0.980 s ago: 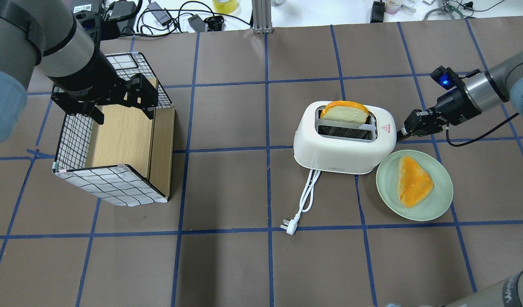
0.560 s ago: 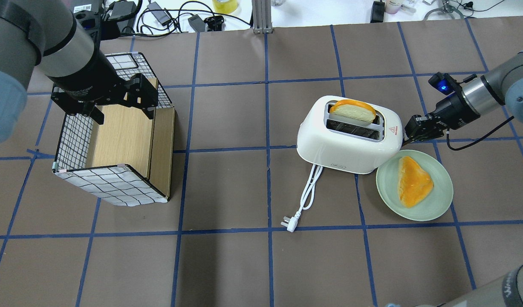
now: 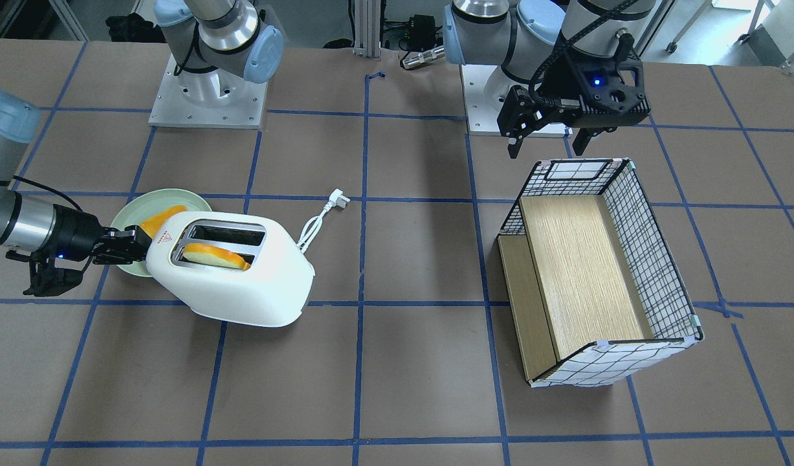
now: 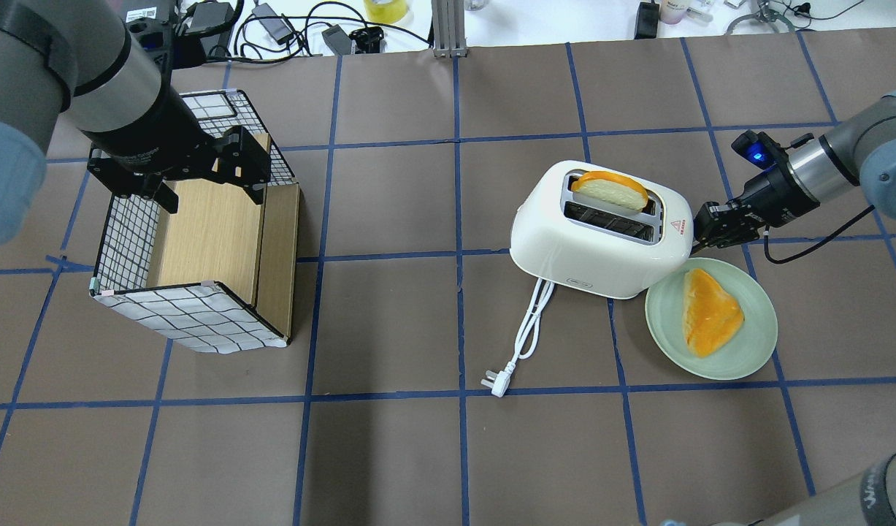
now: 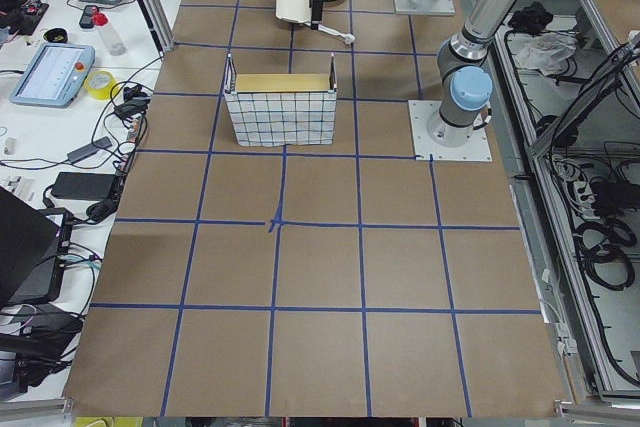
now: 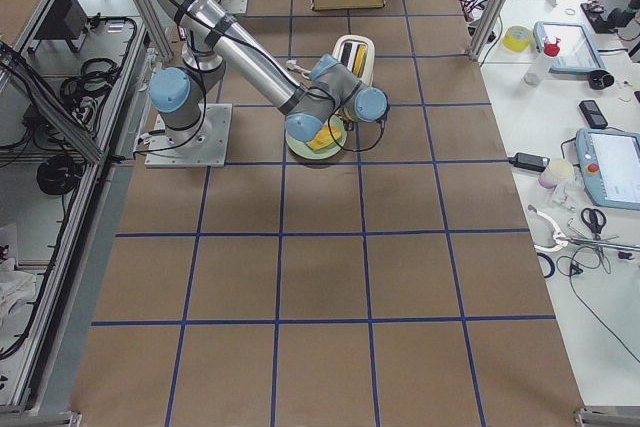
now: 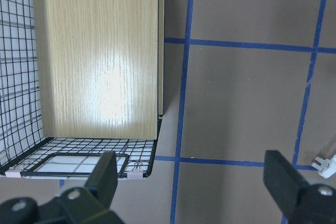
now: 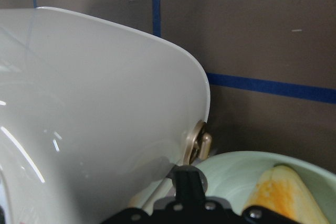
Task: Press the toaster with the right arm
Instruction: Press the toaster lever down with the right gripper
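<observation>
The white toaster (image 4: 601, 237) sits right of centre, turned askew and tipped, its right end over the rim of the pale green plate (image 4: 754, 343). A toast slice (image 4: 610, 190) stands in its far slot. My right gripper (image 4: 699, 226) is shut, its tip against the toaster's right end below the red triangle label. In the front view it (image 3: 138, 248) touches the toaster (image 3: 241, 278). The right wrist view shows the toaster's white end (image 8: 94, 103) and its lever above the plate (image 8: 231, 177). My left gripper (image 4: 210, 183) hangs open and empty over the wire basket (image 4: 192, 329).
A second toast slice (image 4: 710, 310) lies on the plate. The toaster's white cord and plug (image 4: 494, 386) trail toward the near side. The basket with a wooden floor (image 3: 662, 259) stands on the left. Cables and clutter line the far table edge (image 4: 287, 29).
The toaster has swung and tipped under the right gripper's push, its right end moving toward the near side and over the plate rim. The left arm has not moved.
</observation>
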You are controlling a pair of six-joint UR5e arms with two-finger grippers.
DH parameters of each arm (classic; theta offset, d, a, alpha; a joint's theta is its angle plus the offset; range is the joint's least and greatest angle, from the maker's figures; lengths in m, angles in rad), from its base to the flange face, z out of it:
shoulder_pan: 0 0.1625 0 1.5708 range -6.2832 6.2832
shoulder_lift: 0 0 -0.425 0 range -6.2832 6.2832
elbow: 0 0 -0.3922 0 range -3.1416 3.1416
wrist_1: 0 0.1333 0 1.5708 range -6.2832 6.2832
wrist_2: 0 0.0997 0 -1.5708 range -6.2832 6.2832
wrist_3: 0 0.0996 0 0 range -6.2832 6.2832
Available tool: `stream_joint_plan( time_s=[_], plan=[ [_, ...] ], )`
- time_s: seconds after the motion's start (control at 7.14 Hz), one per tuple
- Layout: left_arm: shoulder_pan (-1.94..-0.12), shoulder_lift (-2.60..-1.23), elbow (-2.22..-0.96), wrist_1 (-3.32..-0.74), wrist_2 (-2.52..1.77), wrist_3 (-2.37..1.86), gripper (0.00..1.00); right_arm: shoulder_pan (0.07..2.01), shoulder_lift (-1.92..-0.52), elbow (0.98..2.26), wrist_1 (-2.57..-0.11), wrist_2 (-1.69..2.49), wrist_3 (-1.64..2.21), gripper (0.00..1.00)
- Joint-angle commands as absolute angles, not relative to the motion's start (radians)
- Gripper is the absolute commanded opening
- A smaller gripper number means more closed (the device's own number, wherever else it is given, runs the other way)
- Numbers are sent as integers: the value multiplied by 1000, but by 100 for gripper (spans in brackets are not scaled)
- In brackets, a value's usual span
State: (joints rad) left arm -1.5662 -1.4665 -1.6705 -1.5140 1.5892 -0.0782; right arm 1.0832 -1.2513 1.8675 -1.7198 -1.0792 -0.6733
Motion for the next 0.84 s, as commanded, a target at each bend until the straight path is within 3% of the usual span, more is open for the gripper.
stream_joint_plan(
  time_s=[0.0,0.7],
  plan=[
    [-1566,-1466,-1671,-1514,1589,-78,100,1085,-1249,1874,-1732,-1084,-661,0],
    [-1566,-1466,-1671,-1514,1589,-78,100,1186,-1361,1792,-1740,-1085,-350,0]
  ],
)
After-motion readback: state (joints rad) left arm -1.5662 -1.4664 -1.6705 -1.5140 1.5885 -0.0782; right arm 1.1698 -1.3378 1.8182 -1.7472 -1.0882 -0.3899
